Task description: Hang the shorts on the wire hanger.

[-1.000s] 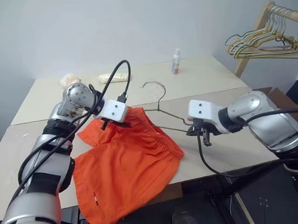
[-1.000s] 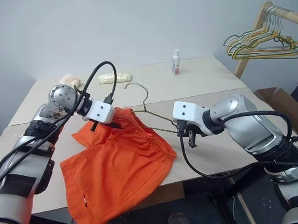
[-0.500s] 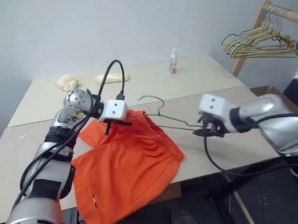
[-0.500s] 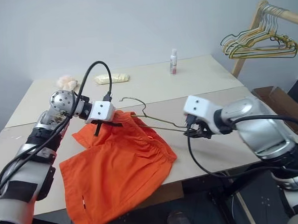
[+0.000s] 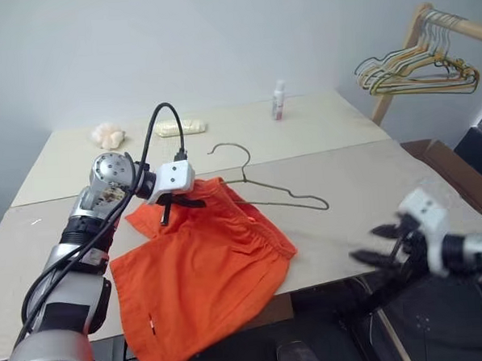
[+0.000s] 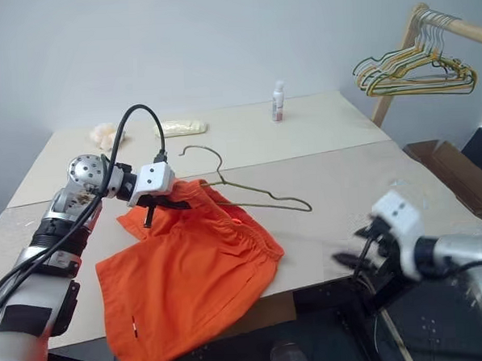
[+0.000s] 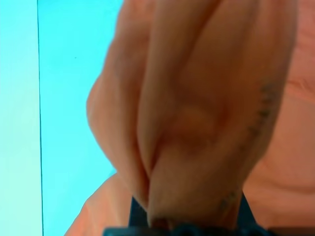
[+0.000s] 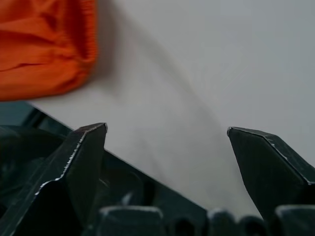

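No brand, label or writing can be read on anything here; the small bottle (image 5: 279, 99) at the far side of the table (image 5: 370, 174) is too small to make out any print.

The left arm reaches in from the near left, its wrist bent toward the right. The left gripper (image 5: 176, 204) is closed tight on a bunched fold at the top edge of the shorts (image 5: 201, 271), lifting that edge slightly. The shorts lie spread on the table, their lower part hanging over the near edge.

The wire hanger (image 5: 270, 189) lies flat on the table, free of both grippers, 1 end tucked at the shorts' raised edge, its hook (image 5: 227, 153) pointing away.

The right gripper (image 5: 384, 244) hovers off the table's near right corner, its 2 fingers (image 8: 81, 162) spread wide and empty.

A bunch of hangers (image 5: 417, 66) hangs on a wooden rack at the far right.
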